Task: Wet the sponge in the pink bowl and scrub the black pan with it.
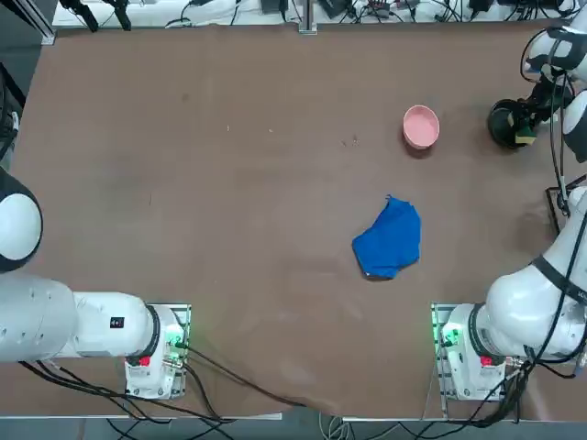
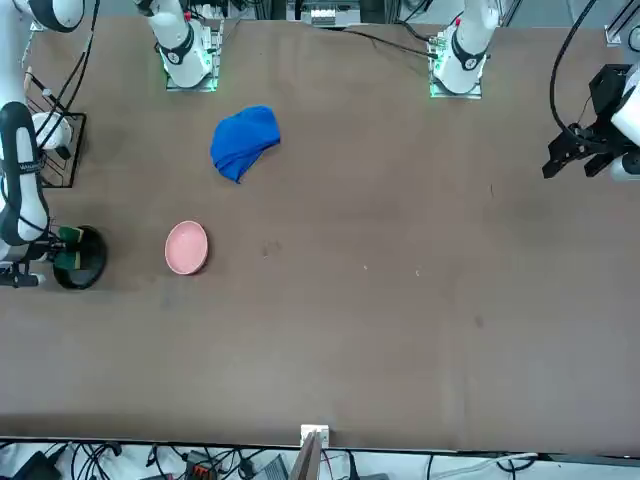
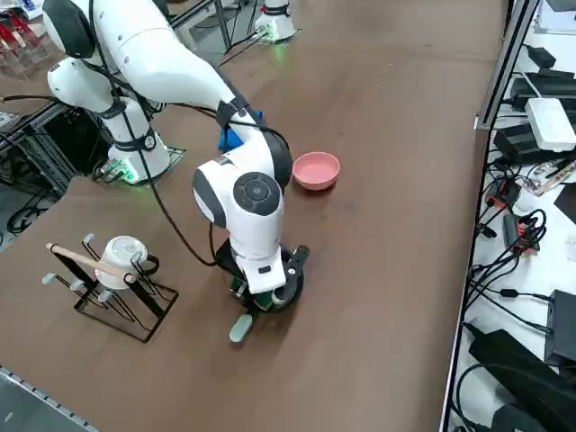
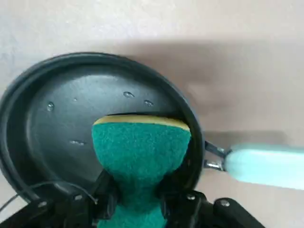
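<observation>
The black pan (image 4: 61, 123) lies below my right gripper (image 4: 137, 199), its mint green handle (image 4: 266, 164) sticking out to one side. The gripper is shut on the sponge (image 4: 140, 152), whose green face is pinched at its middle and whose yellow edge touches the pan's floor. A few water drops sit on the pan's surface. From overhead, the pan (image 1: 507, 124) is at the far right of the table, and the pink bowl (image 1: 421, 126) stands to its left. In the front view the sponge (image 2: 68, 250) shows green over the pan (image 2: 80, 262), beside the bowl (image 2: 186, 247).
A crumpled blue cloth (image 1: 389, 238) lies mid-table, nearer the arm bases than the bowl. A wire rack holding a white cup (image 3: 117, 270) stands near the table's right edge, close to the pan (image 3: 286, 286). Cables and equipment lie beyond the table's far edge.
</observation>
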